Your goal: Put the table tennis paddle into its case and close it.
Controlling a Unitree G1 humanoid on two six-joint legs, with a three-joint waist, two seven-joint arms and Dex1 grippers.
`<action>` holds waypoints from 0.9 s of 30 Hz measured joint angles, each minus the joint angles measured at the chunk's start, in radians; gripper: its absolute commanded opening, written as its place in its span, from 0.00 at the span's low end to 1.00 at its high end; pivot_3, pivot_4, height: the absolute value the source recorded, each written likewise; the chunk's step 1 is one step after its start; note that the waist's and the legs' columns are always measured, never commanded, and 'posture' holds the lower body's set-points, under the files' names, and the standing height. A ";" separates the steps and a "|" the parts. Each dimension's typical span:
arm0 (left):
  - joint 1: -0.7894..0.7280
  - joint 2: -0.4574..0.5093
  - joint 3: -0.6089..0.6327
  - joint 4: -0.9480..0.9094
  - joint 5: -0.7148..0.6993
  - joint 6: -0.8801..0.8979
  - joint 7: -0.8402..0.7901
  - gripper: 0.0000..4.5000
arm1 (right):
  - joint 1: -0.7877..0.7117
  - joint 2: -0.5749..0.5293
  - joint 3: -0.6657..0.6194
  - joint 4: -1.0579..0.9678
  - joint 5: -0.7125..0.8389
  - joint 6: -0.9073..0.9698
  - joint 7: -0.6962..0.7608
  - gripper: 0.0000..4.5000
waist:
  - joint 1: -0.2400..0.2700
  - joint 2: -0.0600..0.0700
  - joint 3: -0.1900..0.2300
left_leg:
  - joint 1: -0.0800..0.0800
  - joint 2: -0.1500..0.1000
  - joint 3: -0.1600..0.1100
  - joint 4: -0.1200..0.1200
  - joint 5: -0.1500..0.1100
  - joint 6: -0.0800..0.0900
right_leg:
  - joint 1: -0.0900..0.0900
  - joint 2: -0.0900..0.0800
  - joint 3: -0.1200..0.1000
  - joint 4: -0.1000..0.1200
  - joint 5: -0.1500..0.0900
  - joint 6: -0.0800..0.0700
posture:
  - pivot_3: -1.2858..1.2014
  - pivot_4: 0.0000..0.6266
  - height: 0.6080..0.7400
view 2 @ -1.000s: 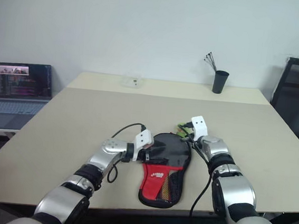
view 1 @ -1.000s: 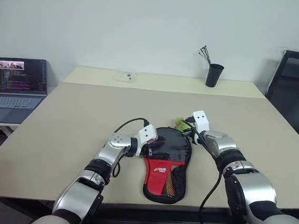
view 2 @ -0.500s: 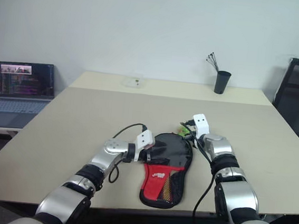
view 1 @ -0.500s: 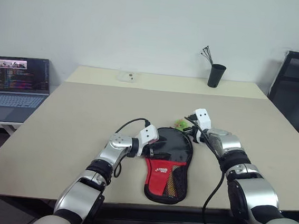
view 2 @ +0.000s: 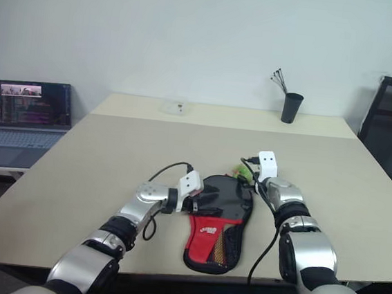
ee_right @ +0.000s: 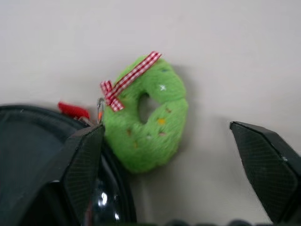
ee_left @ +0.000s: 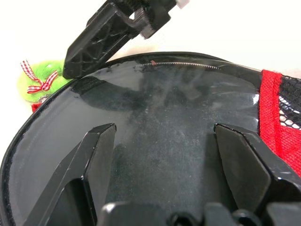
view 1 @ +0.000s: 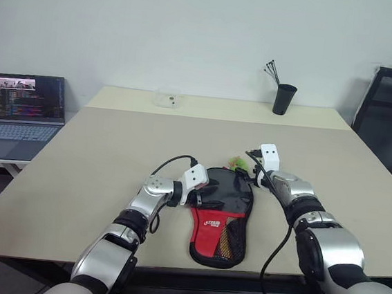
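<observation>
Case (view 1: 222,215) lies flat on surface (view 1: 97,158), zip line only partly shut around round top; paddle presumably inside, hidden. Green plush charm (ee_right: 146,115) hangs at zip pull beside top edge. Right gripper (ee_right: 174,155) wide open around charm, holding nothing. Left gripper (ee_left: 160,155) open, resting on case. Task looks not yet done.

Case (view 1: 221,208): black upper fabric, red lower part with white logo and black mesh. Beside the case's top edge: green plush ring (ee_right: 148,120), red-and-white gingham bow. Tabletop (view 1: 99,144): beige. Claws: black fingers (ee_left: 94,165).
</observation>
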 measured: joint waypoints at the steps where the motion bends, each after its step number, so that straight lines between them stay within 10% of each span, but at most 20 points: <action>1: 0.001 0.000 0.000 -0.001 0.000 0.000 0.000 0.81 | -0.002 0.005 -0.003 0.008 0.005 -0.002 -0.006 1.00 | 0.000 0.000 0.000 | 0.000 0.000 0.000 0.000 0.000 0.000 | 0.000 0.000 0.000 0.000 0.000 0.000 | 0.52 0.24 1.00; 27: 0.039 0.005 0.000 -0.063 0.004 0.007 0.014 0.81 | -0.023 0.069 -0.006 0.043 -0.019 -0.022 -0.049 1.00 | -0.001 0.000 0.000 | 0.000 0.000 0.000 -0.002 -0.001 0.001 | 0.001 -0.001 0.000 -0.003 0.000 0.000 | 0.52 0.24 1.00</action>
